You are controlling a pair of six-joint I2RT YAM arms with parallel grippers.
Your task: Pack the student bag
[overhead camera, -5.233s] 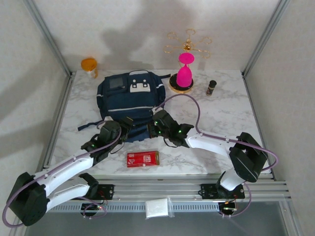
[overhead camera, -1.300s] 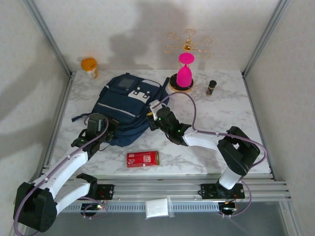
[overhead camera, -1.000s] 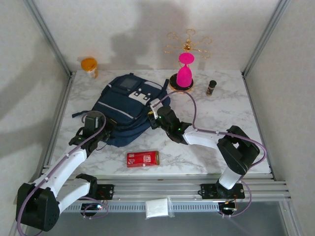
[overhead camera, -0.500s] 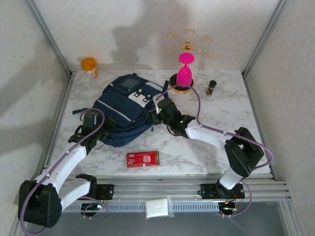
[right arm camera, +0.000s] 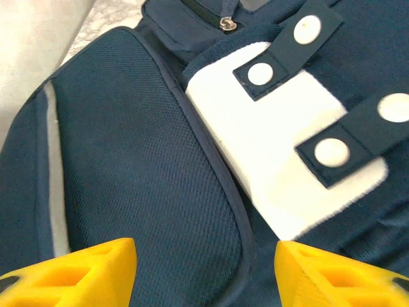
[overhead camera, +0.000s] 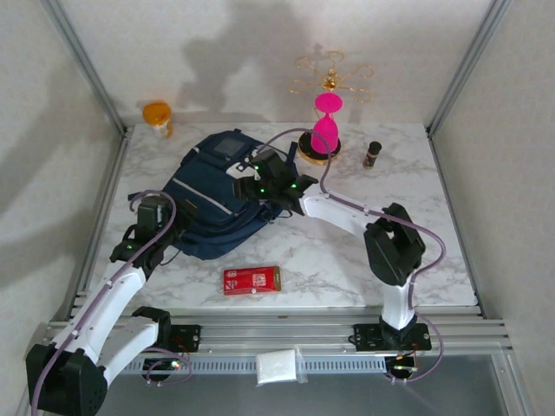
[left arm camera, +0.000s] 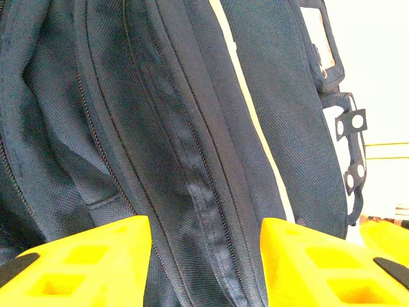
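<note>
Nearest the arm bases, below the front rail: one white packet (overhead camera: 277,367). On the marble table (overhead camera: 347,260), close to its front edge: one red box (overhead camera: 251,280), lying flat, apart from all else. Behind it, left of centre: the student bag (overhead camera: 212,208), navy fabric, lying askew on the table with its front face up, a light stripe across it and a dark strap trailing off its left side. At the bag's near left edge: the left gripper (left arm camera: 201,256), jaws parted, its yellow fingers (left arm camera: 83,256) standing either side of the bag's seams and stripe, nothing clamped between them; whether they touch the fabric cannot be told. Over the bag's far right part: the right gripper (right arm camera: 204,262), jaws spread wide, its yellow fingers (right arm camera: 77,265) above the navy panel beside a white patch (right arm camera: 281,160) crossed by two dark tabs with light snaps; nothing held. Just past the bag's far right corner: one pink goblet-shaped piece (overhead camera: 327,121) upside down on a dark round base. To its right, well apart from the bag: one small dark bottle (overhead camera: 373,153), upright. At the far left corner: one orange-topped jar (overhead camera: 158,117). Farthest back, behind the pink piece, against the wall: one gold wire stand (overhead camera: 332,78).
</note>
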